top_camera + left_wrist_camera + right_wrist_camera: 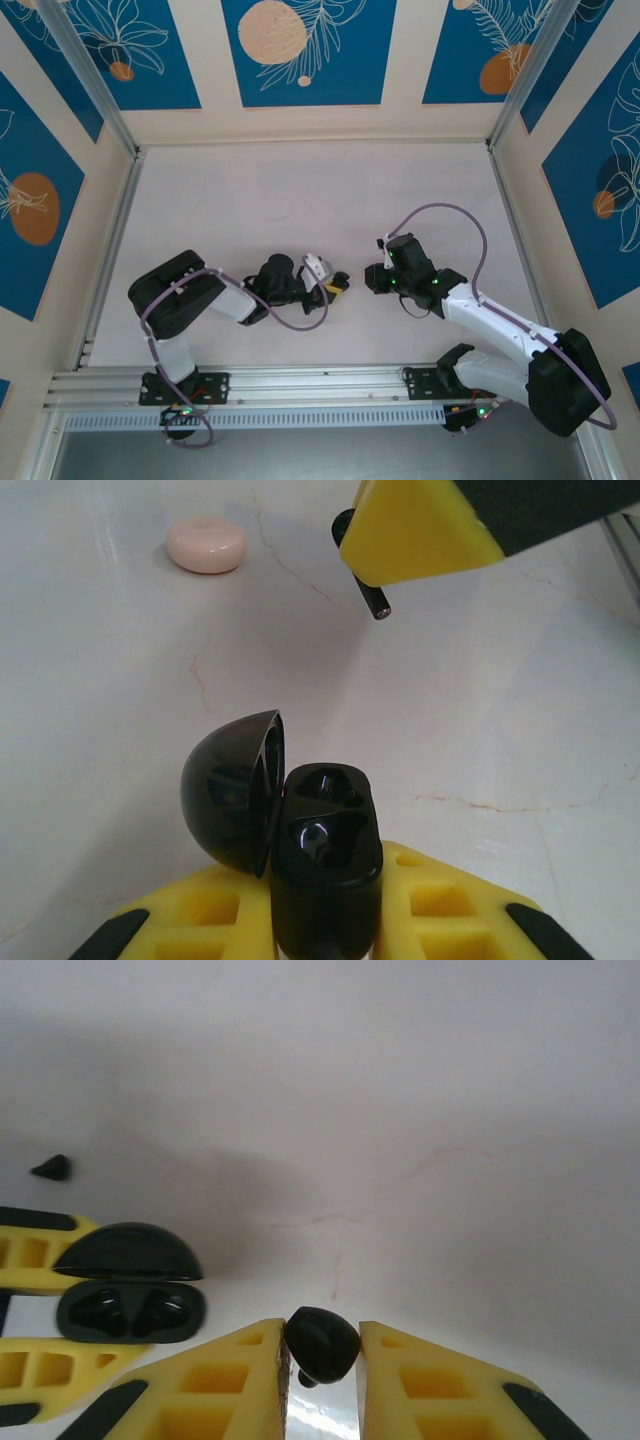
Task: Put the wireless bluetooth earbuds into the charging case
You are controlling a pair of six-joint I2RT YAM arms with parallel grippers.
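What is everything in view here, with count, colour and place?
black case: 1, black, lid open, gripped in the left hand
pink case: 1, pale pink, shut, on the table beyond the black case
earbud: 1, black, pinched in the right hand, apart from the black case
loose piece: 1, black, on the table; likely another earbud
table: 1, white, faint cracks
walls: blue and cream panels around the table
left hand: 1, yellow fingers
right hand: 1, yellow fingers
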